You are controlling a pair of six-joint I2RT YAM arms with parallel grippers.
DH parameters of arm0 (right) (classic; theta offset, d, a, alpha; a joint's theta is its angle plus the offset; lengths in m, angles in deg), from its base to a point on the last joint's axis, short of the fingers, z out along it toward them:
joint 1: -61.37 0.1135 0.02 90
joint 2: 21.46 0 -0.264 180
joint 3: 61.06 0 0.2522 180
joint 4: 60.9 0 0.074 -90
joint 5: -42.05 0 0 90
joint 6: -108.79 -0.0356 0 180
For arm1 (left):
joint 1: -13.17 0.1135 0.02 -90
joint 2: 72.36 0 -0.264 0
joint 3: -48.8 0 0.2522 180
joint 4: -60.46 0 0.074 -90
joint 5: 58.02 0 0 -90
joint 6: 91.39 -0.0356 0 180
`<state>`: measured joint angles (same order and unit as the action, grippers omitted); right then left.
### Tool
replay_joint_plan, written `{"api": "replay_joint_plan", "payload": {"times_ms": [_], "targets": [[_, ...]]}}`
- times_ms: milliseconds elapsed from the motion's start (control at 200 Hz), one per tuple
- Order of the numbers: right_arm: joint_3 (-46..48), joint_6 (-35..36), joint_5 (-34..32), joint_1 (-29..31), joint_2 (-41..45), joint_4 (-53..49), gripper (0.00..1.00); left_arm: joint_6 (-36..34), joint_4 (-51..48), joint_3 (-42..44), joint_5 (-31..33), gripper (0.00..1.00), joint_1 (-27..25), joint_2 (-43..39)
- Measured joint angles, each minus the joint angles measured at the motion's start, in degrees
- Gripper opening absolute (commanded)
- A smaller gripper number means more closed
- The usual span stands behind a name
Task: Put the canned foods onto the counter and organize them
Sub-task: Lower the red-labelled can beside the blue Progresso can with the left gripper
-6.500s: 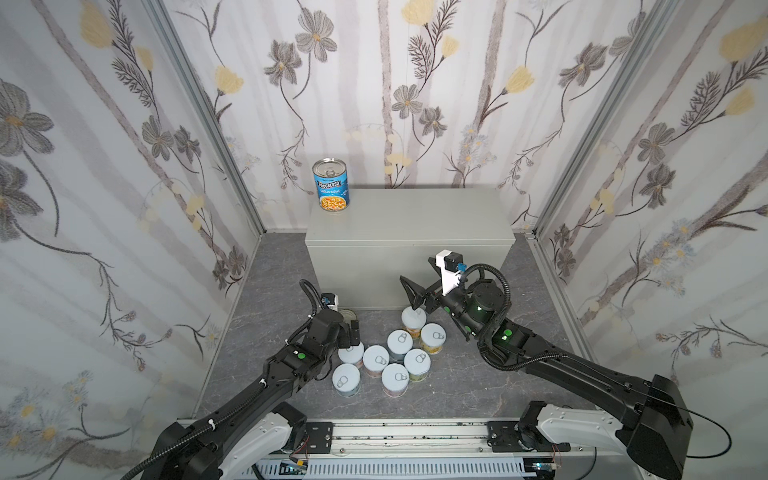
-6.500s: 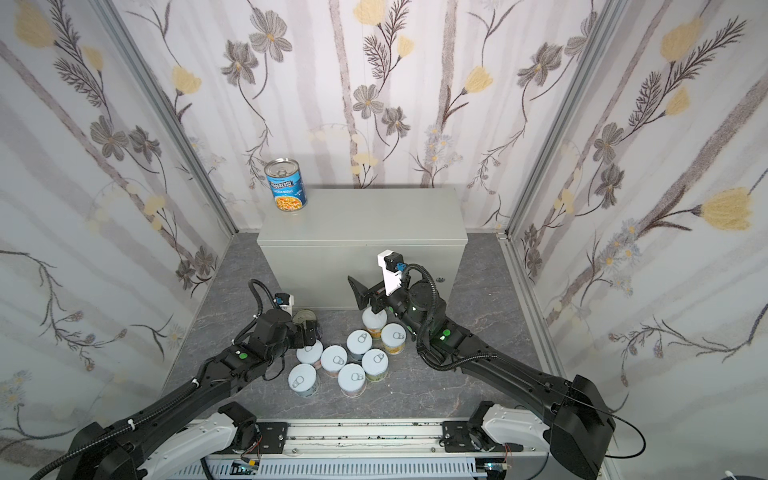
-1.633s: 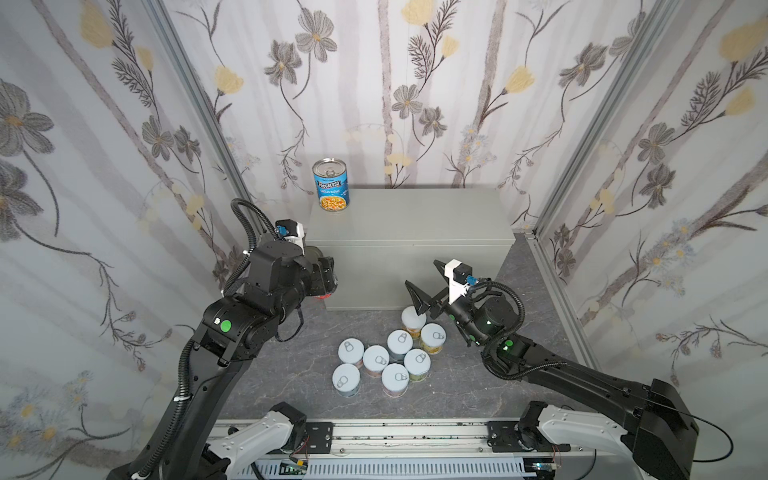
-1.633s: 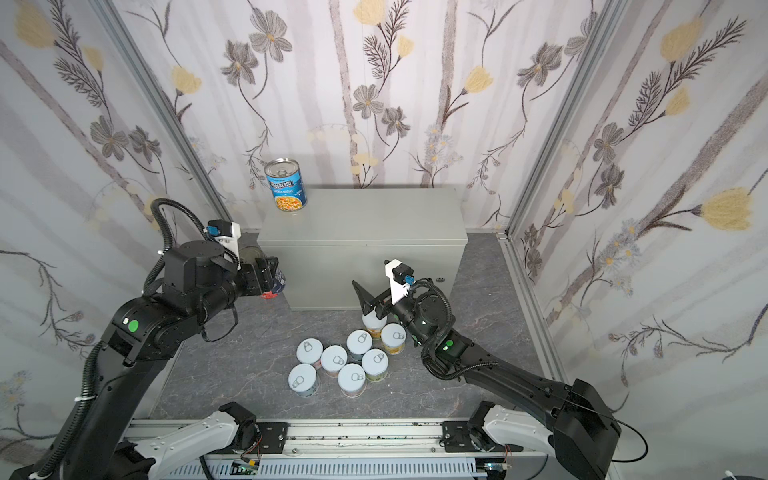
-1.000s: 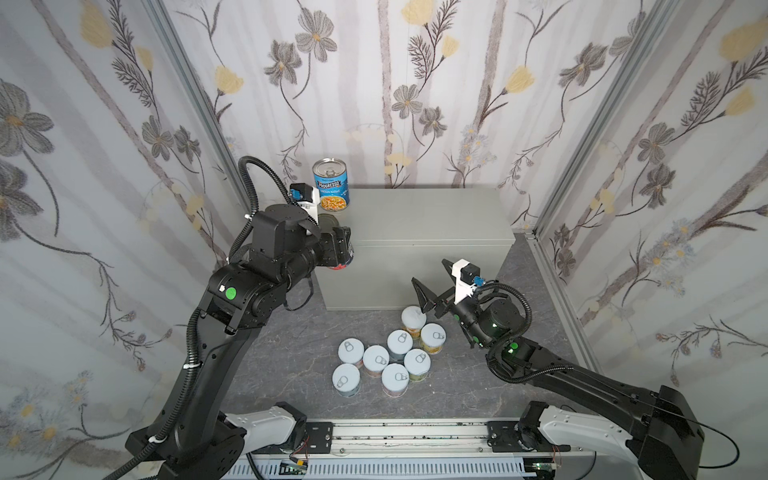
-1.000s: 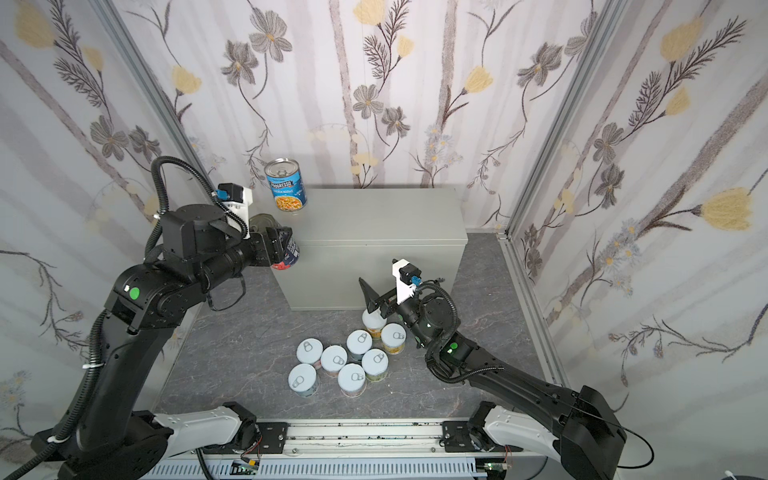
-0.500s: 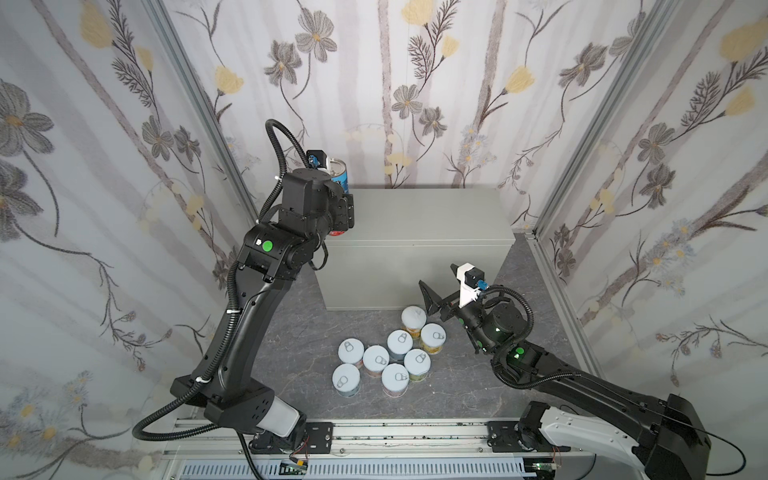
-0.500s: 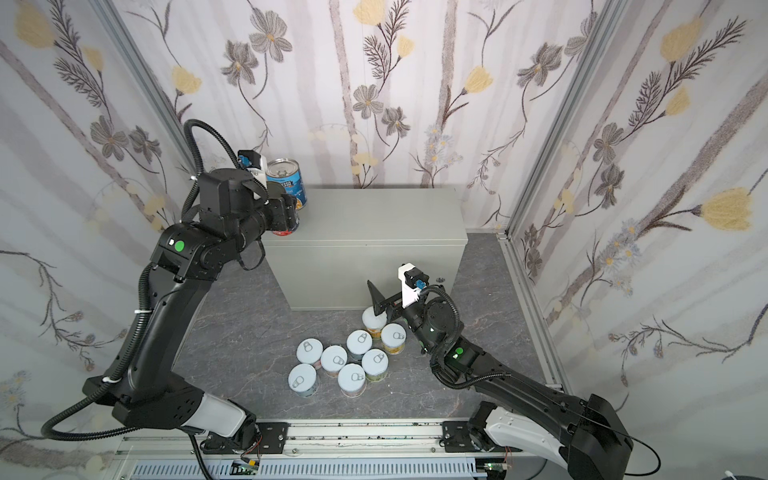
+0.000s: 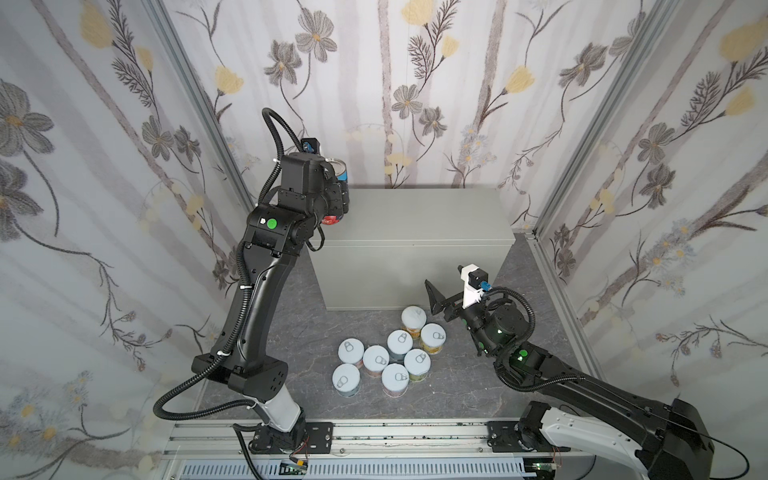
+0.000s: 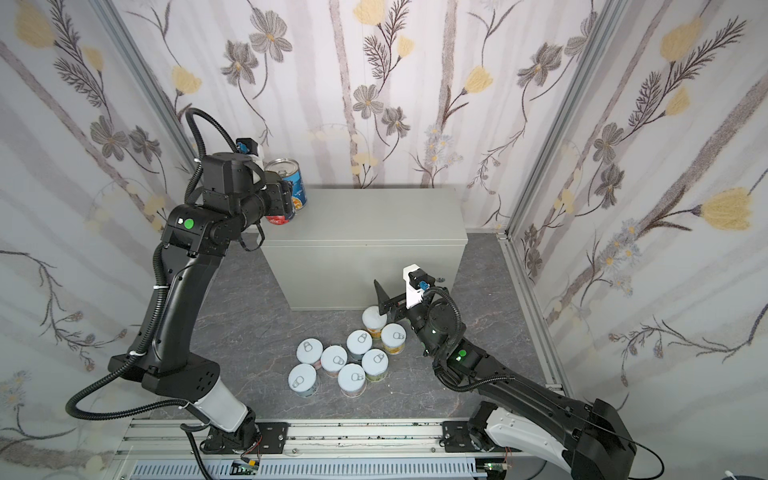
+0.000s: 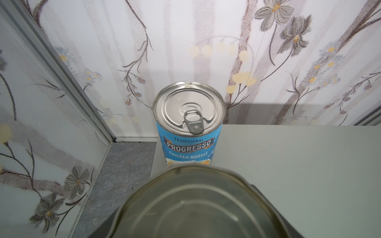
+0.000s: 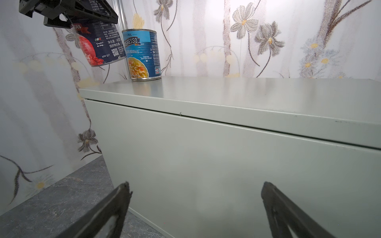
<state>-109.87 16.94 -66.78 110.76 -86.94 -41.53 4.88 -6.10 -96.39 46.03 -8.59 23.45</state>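
The canned foods fall into three lots. A tall blue-labelled soup can (image 11: 189, 131) with a steel pull-tab lid stands upright on the back left corner of the large light-grey rectangular metal counter (image 9: 415, 224), close to the floral wall; the right wrist view shows noodle soup pictured on its label (image 12: 143, 53).

A second tall can, navy-labelled with red tomatoes printed on it (image 12: 99, 47), hangs tilted in the air just in front of the blue one, over the counter's left edge. Its base is clear of the flat top. In both top views only a red patch of its label (image 10: 279, 219) shows below the wrist.

Eight short pale-lidded cans with pastel labels (image 9: 400, 340) stand upright in a tight cluster on the dark marbled floor (image 9: 303, 324), in front of the counter.

The left gripper (image 12: 90, 18) is clamped on the upper part of the navy tomato can, its black fingers (image 12: 68, 10) pressed against the can's sides.

The right gripper (image 12: 195, 191) has its jaws spread wide and holds nothing. It hovers low before the counter's front face, near the rearmost short can, and I cannot tell whether it touches that can.
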Motion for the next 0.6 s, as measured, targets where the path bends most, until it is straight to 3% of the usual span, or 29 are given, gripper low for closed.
{"api": "replay_joint_plan", "payload": {"times_ms": [600], "targets": [[-0.7,0.0,-2.3,0.0,0.0,-2.4,1.0,1.2,-5.4,-4.6,-3.5,0.01,1.9,5.2]]}}
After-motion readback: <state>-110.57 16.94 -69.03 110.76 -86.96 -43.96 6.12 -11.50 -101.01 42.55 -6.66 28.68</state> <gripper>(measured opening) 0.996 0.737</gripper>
